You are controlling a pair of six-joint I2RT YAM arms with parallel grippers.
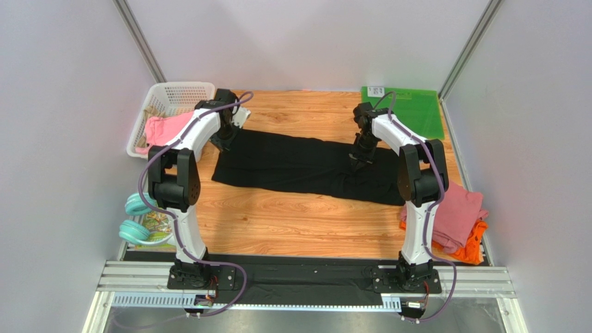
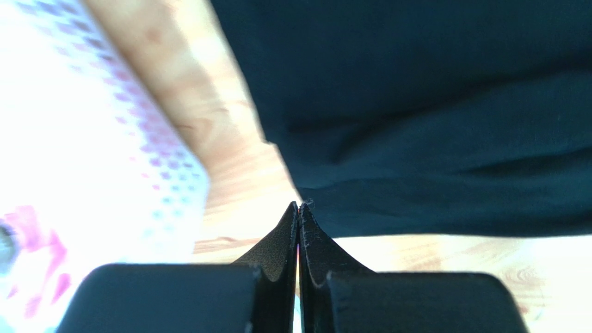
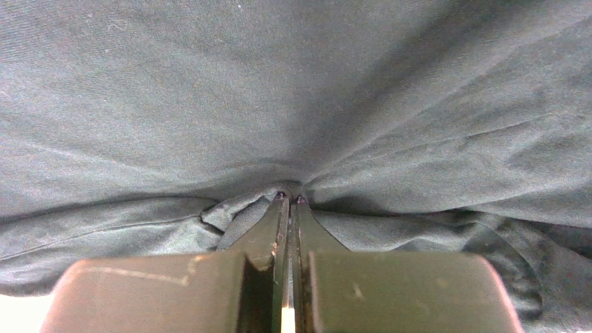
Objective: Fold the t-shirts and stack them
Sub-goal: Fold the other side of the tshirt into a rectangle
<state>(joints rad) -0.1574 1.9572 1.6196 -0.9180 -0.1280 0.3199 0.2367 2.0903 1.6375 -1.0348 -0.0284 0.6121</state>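
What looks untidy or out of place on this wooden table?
The long black cloth t-shirt lies slanted and is bunched where the right gripper pinches it. The dusty-pink cloth t-shirt sits rumpled on the orange cloth t-shirt at the right edge.

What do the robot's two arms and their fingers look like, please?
The left arm and right arm have white shells, black joints and purple-grey cables looping alongside. The left fingers and right fingers are black tapering wedges; the right pair looks scuffed.

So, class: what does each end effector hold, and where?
Right end effector: a bunched fold of the black shirt. Left end effector: shut at the shirt's corner; grip unclear.
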